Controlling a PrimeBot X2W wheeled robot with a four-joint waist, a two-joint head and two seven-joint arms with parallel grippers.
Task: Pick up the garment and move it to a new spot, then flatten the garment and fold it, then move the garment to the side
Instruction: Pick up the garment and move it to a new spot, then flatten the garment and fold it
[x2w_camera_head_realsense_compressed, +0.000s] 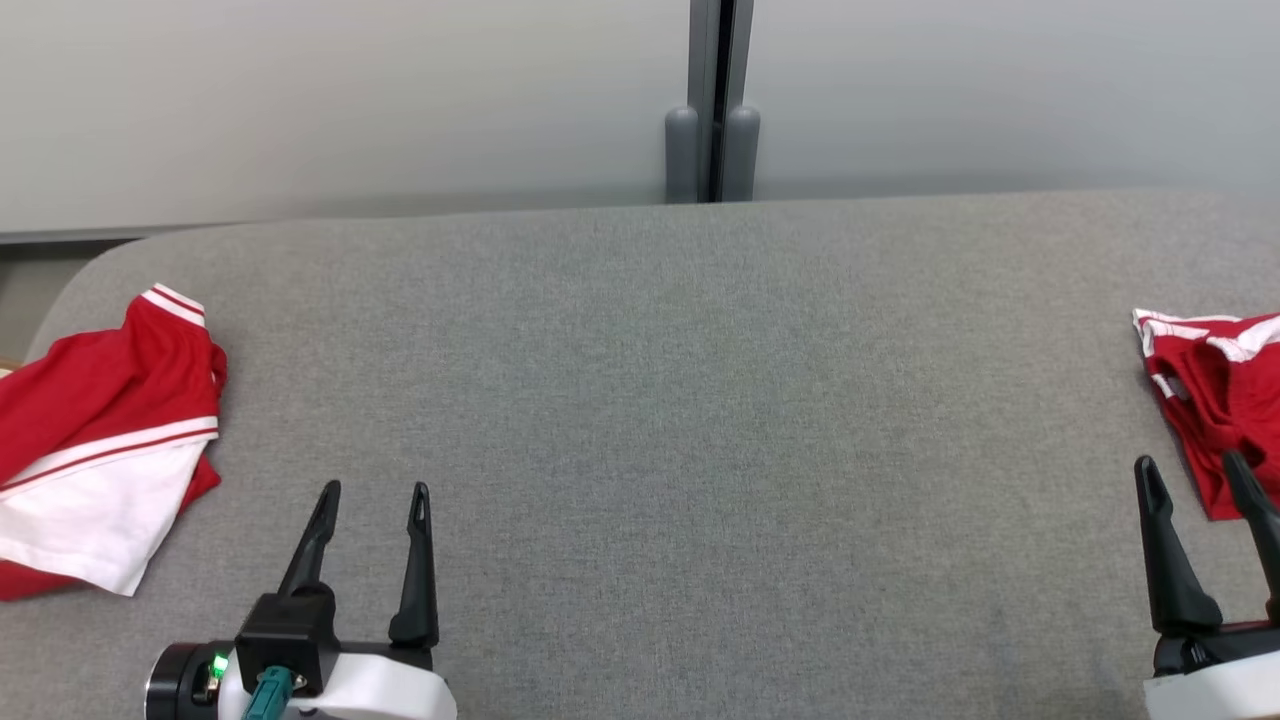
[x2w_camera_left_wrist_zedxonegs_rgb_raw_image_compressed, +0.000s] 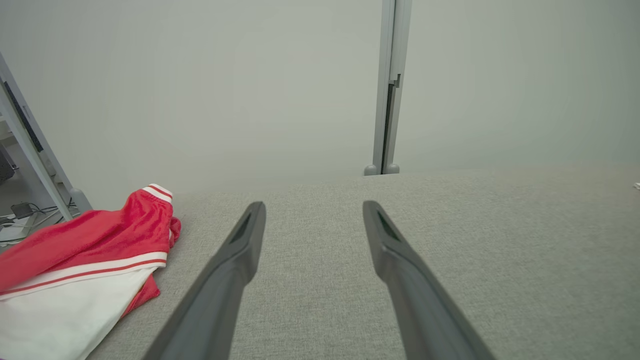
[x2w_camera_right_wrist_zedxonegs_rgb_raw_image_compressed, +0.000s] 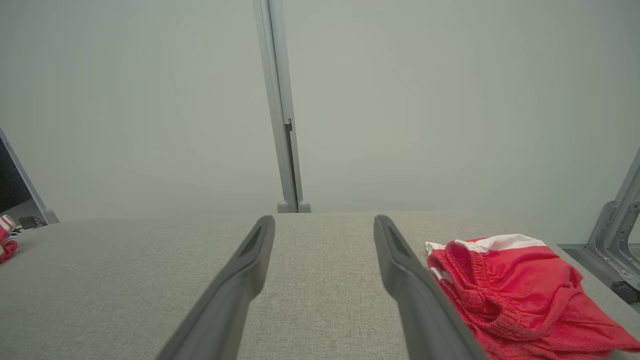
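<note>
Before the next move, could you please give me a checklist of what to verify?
1. Left end effector open and empty: ok.
2. Right end effector open and empty: ok.
3. Crumpled red garment lying close by the right end effector: ok.
4. Middle of the grey surface free for flattening: ok.
5. Crumpled red garment whole in the head view: not ok, cut by the edge.
6. Red-and-white garment at the left properly folded: cannot tell.
</note>
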